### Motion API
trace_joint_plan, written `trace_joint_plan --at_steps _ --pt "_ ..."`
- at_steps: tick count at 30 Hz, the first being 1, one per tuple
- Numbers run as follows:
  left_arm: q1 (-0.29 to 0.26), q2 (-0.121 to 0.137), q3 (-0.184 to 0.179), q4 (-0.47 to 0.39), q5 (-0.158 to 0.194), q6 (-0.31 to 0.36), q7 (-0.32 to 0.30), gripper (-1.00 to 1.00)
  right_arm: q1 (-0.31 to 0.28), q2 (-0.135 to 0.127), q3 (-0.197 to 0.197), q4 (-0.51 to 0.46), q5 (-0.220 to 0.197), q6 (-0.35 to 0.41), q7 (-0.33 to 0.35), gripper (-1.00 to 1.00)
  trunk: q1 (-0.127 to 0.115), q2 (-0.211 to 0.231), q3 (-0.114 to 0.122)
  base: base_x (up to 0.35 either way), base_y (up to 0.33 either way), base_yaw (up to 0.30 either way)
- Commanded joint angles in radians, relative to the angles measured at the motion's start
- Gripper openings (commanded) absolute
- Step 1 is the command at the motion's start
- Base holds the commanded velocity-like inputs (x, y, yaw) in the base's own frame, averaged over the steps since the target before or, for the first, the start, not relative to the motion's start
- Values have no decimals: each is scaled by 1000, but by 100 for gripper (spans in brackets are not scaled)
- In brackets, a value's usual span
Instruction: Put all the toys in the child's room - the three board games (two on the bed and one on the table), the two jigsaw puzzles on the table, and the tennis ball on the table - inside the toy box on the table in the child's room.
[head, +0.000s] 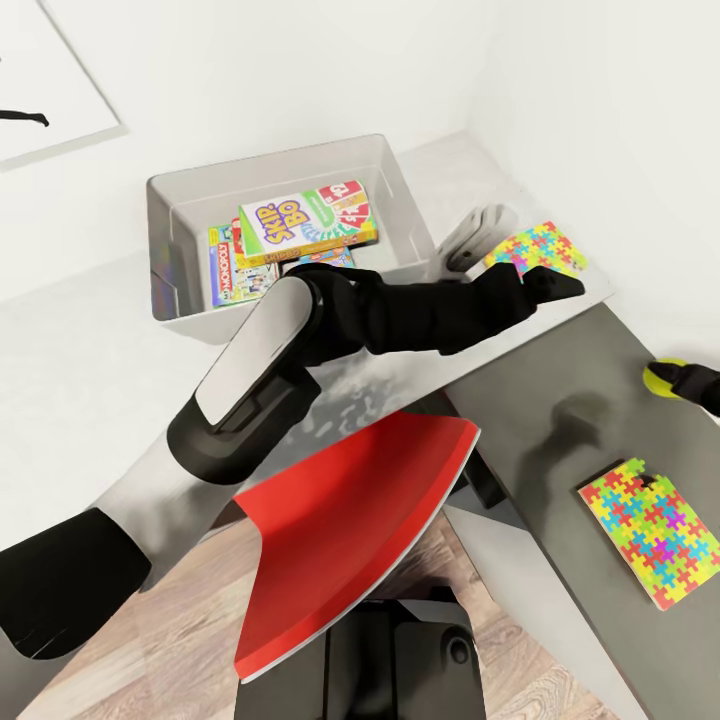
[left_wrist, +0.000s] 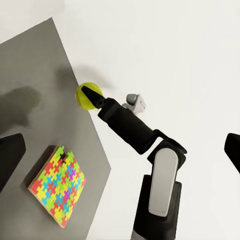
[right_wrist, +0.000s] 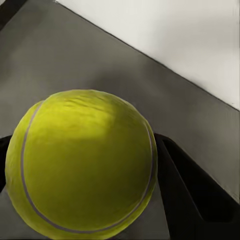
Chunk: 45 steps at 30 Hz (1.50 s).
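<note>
Item one, the toy box (head: 170, 215): sitting on the light part of the counter (head: 80, 380) near the wall, already holding the SKIP-BO box (head: 305, 225) lying over the MONOPOLY box (head: 235, 268).

Item two, the tennis ball (right_wrist: 82, 167): held above the far right edge of the counter's dark wing, the right gripper (head: 690, 385) closed around it. Its jaws are flanking the ball and pinching it. The ball is likely light, springy and felt-covered, so it should grip well; being round, it is best taken across its widest middle, or it may squirt out.

Item three, the jigsaw puzzles: one (head: 655, 535) lying flat near the front edge of the dark wing, the other (head: 535, 250) near the counter's far corner beside the toy box. Both seem thin and stiff, so hard to lift except by an edge.

Item four, the left gripper (head: 560, 285): hovering above the far puzzle, jaws spread wide and carrying nothing.
</note>
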Motion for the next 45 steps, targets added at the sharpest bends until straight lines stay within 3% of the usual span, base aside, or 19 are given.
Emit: trace_joint_plan --at_steps 1,5,8,13,20,32,45 --pt "-1 0 1 0 7 2 8 100 -2 -2 0 -2 -13 4 12 -100 1 -2 0 0 0 23" --pt "-2 3 9 0 8 5 10 100 -6 -6 1 -4 -18 4 84 -100 1 -2 3 0 0 36" --pt "-4 5 39 -2 9 8 26 100 -18 -7 3 -5 -21 4 139 -100 1 -2 7 0 0 49" --pt "-14 3 75 -4 12 19 51 100 -40 -2 31 -6 -23 4 174 -100 1 -2 14 0 0 55" --pt "-50 0 95 -5 19 30 65 100 -58 1 80 -6 -24 4 191 -100 1 -2 25 0 0 38" --pt "-68 6 108 -5 23 35 68 100 -72 4 101 -6 -24 4 195 -100 1 -2 44 0 0 8" --pt "-71 22 177 -5 23 70 72 100 -120 7 132 -6 -22 4 195 -100 1 -2 64 0 0 59"
